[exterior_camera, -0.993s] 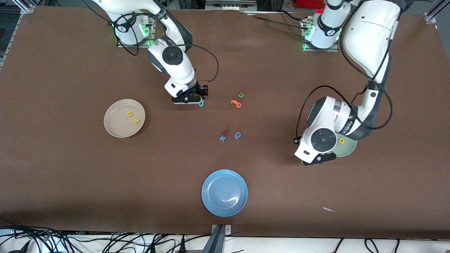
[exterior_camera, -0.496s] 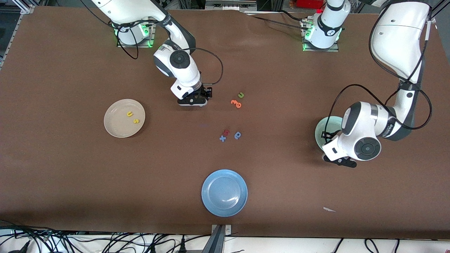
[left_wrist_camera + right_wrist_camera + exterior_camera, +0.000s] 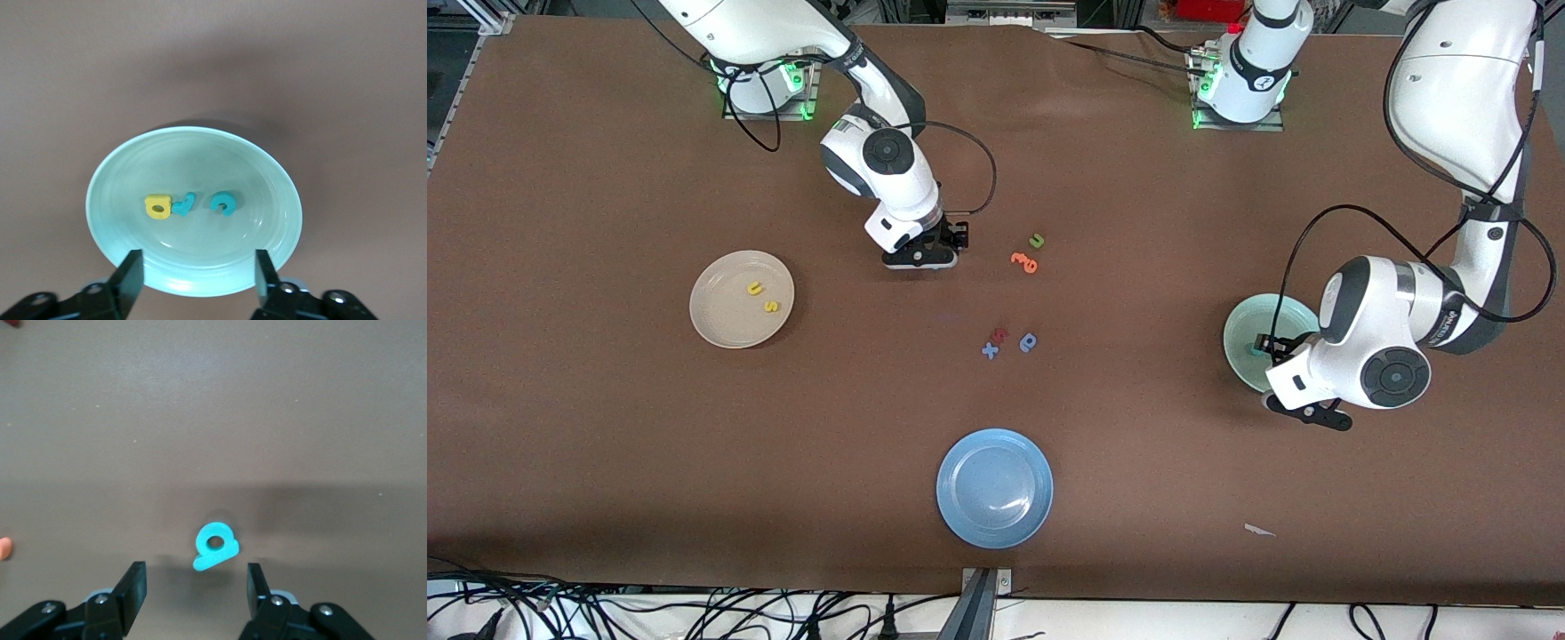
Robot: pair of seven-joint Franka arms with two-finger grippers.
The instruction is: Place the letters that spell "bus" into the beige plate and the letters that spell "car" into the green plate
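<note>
The green plate [image 3: 200, 160] holds a yellow "a" [image 3: 158, 206], a teal "r" [image 3: 183, 203] and a teal "c" [image 3: 223, 203]. My left gripper [image 3: 197, 280] hangs open and empty over the plate's rim; in the front view the left gripper [image 3: 1307, 411] covers part of that green plate [image 3: 1249, 333]. A teal "b" [image 3: 215, 547] lies flat on the table just ahead of my open right gripper [image 3: 193, 590]. In the front view the right gripper [image 3: 920, 260] hides it. The beige plate [image 3: 720, 320] carries a yellow "u" [image 3: 754, 288] and a yellow "s" [image 3: 769, 307].
A green "u" [image 3: 1037, 240] and an orange letter [image 3: 1024, 261] lie beside the right hand, toward the left arm's end. Nearer the camera are a red letter [image 3: 1000, 334], a blue "x" [image 3: 990, 350] and a blue rounded letter [image 3: 1029, 341]. A blue plate [image 3: 994, 487] sits near the front edge.
The left hand has swung across the green plate toward its own end of the table, uncovering part of the plate. The right hand has shifted slightly and now covers the teal "b".
</note>
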